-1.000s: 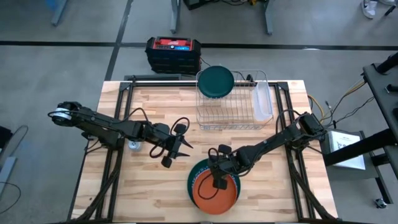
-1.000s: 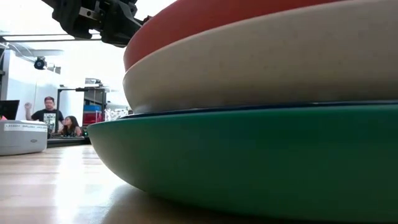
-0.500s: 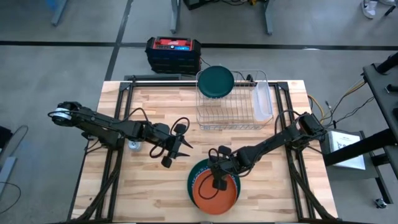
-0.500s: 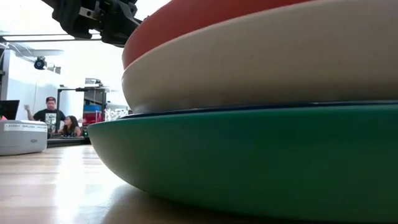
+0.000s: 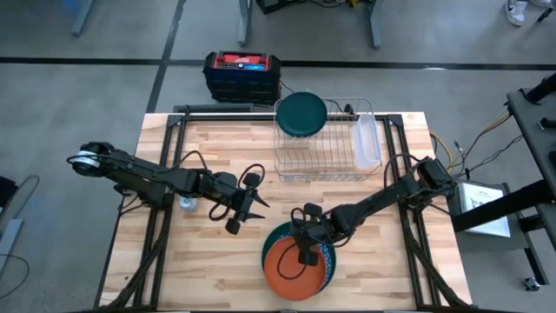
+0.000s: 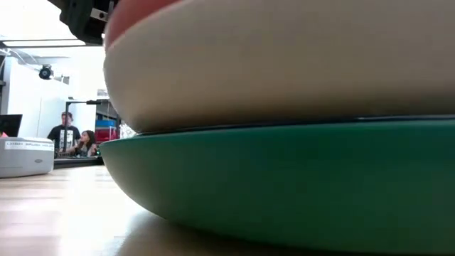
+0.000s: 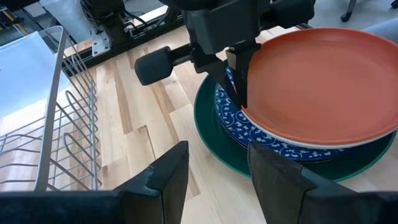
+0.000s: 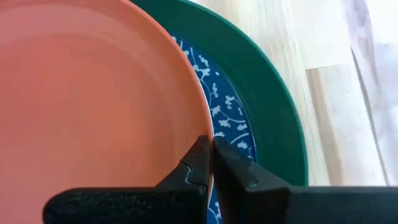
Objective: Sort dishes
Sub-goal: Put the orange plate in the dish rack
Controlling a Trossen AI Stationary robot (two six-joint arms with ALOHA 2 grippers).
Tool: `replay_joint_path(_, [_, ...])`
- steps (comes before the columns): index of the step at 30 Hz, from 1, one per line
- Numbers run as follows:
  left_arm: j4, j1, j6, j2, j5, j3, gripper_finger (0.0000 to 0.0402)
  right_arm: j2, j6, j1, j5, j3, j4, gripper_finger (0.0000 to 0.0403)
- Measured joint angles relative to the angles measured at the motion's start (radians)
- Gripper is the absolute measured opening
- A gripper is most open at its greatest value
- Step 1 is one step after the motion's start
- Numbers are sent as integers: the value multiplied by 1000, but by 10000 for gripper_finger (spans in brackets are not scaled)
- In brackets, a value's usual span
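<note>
Right gripper (image 5: 303,258) is clamped on the rim of the orange plate (image 5: 295,269); in the right wrist view its fingers (image 8: 198,163) pinch that edge with no gap between them. The orange plate sits top of a stack on the near-centre of the wooden table (image 5: 208,261).

Directly under the clamped rim: a blue plate with a pale floral pattern (image 7: 261,144), its edge peeking out beside the fingers. Under that, a large dark green plate (image 5: 268,254) resting on the table. In the low view the orange plate's cream underside (image 6: 284,64) fills the upper frame above the dark green one (image 6: 284,185), and its edge overhangs the stack on the left-arm side.

Left gripper (image 5: 246,212) hangs just beside the stack, off the side of the right gripper, not touching any dish. Its fingers (image 7: 168,180) stand apart with nothing between them.

Beyond the right gripper, toward the far edge of the table: a silver wire rack (image 5: 321,148) with a second dark green dish (image 5: 301,114) propped at its far-left corner. A clear plastic tray (image 5: 368,143) sits at the rack's right end. A black-and-red box (image 5: 242,75) sits on the floor past the table.

Two people (image 6: 75,139) show in the room behind, well away.
</note>
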Motion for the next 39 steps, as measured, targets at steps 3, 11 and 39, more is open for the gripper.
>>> replay_joint_path(3, [0, 0, 0, 0, 0, 0, 155, -3, -27, 2, 27, 15, -23, 1])
replay_joint_path(11, [0, 0, 0, 0, 0, 0, 155, -6, -31, 19, 128, 67, -158, 0])
replay_joint_path(39, [-1, -1, -12, -35, 1, 0, 155, -392, -557, 198, 714, 125, -265, 0])
